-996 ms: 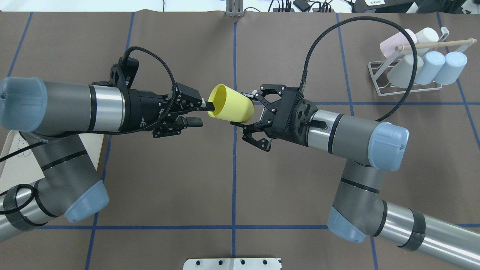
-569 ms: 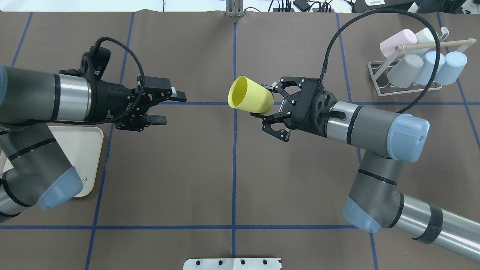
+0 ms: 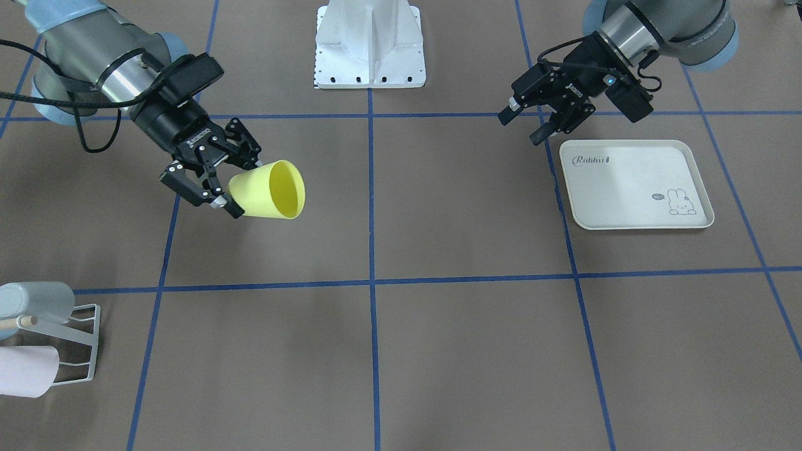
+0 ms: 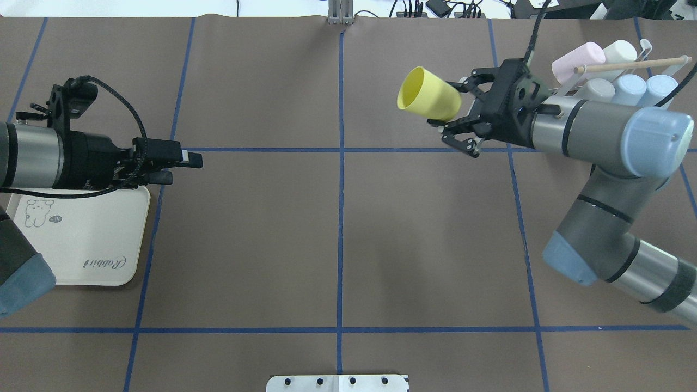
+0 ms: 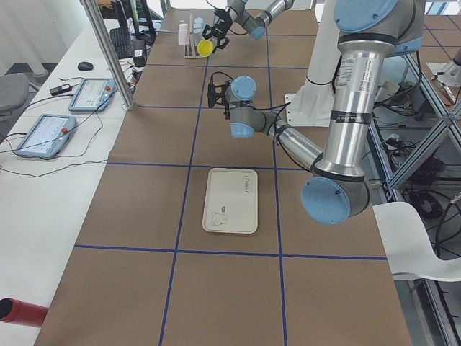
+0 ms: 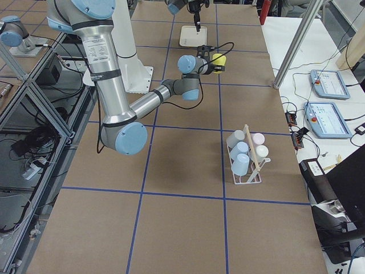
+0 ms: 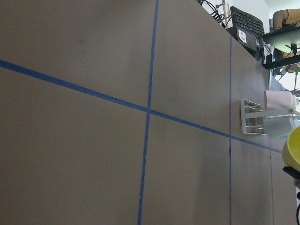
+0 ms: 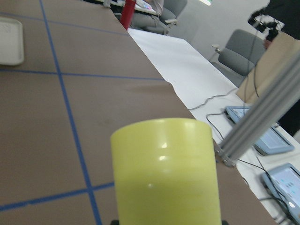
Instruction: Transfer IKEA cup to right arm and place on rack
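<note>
The yellow IKEA cup (image 4: 429, 99) lies on its side in the air, mouth toward the table's middle, and my right gripper (image 4: 453, 104) is shut on its base end. The cup (image 3: 268, 189) also fills the lower middle of the right wrist view (image 8: 166, 173). The white wire rack (image 4: 631, 64) with its wooden peg stands just right of the gripper, at the far right, partly hidden by my right arm. It holds several pastel cups. My left gripper (image 4: 182, 166) hangs open and empty at the far left, beside the tray's corner. Its fingers (image 3: 509, 115) stand apart.
A cream rabbit-print tray (image 4: 81, 256) lies under my left arm at the table's left edge. The robot's white base plate (image 3: 369, 44) sits at mid-table on the robot's side. Blue tape lines cross the brown table cover.
My left gripper let go of the cup's rim and pulled back to the left. My right arm carried the cup right and toward the far side, toward the rack.
</note>
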You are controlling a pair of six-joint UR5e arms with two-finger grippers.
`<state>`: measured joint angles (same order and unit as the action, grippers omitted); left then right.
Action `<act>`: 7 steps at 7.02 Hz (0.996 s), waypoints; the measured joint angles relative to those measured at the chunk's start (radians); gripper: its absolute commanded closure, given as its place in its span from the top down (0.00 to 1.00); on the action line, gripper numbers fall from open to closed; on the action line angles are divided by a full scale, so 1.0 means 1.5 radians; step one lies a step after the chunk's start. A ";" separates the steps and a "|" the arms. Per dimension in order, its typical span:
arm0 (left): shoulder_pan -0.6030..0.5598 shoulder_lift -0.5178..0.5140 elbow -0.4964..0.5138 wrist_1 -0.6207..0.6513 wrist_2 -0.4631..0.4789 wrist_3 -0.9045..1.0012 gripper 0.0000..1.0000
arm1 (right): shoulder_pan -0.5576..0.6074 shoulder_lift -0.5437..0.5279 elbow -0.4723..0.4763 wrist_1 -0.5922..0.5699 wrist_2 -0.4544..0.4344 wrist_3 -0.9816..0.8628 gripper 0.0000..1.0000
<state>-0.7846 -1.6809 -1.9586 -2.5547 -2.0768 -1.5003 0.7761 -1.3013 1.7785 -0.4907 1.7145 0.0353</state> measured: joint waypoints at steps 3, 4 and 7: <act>-0.004 0.022 -0.004 -0.001 -0.001 0.031 1.00 | 0.155 -0.022 0.015 -0.179 0.018 -0.239 0.00; -0.003 0.024 -0.005 -0.001 -0.001 0.031 1.00 | 0.203 -0.023 0.025 -0.251 0.017 -0.369 0.00; 0.001 0.023 -0.005 -0.002 0.002 0.031 1.00 | 0.302 -0.024 0.001 -0.376 -0.076 -0.815 0.00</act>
<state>-0.7830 -1.6464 -1.9658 -2.5575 -2.0732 -1.4537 1.2288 -1.3366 1.7806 -1.0547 1.6005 -1.1874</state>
